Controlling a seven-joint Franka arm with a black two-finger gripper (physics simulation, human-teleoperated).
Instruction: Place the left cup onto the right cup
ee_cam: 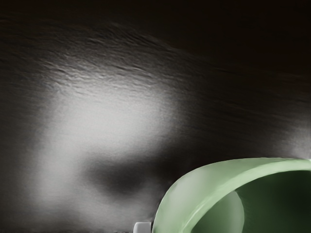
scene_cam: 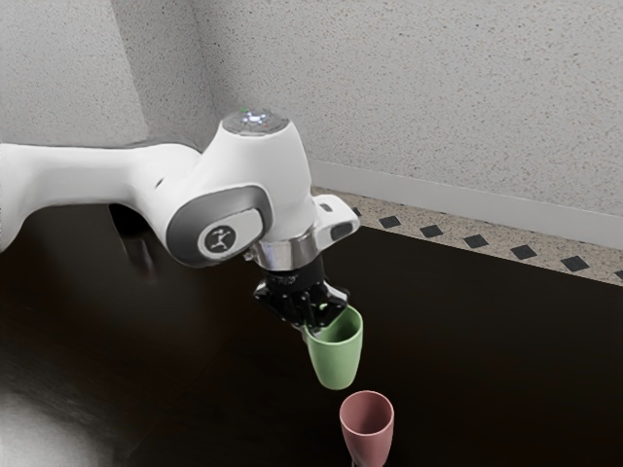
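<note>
A green cup [scene_cam: 338, 352] hangs upright above the dark table [scene_cam: 467, 321] in the exterior view, with my black gripper [scene_cam: 313, 313] shut on its rim at the side toward the exterior view's left. A pink cup [scene_cam: 366, 422] stands upright on the table, just below the green cup and a little toward the exterior view's right. The two cups are apart. The wrist view has the green cup's rim [ee_cam: 214, 187] and inside wall close under my hand, above the glossy table [ee_cam: 112, 111].
The dark table stretches around both cups. A speckled floor with black diamond tiles [scene_cam: 477, 240] and a grey wall [scene_cam: 438, 97] lie behind the table's far edge. My white arm [scene_cam: 117, 185] comes in from the exterior view's left.
</note>
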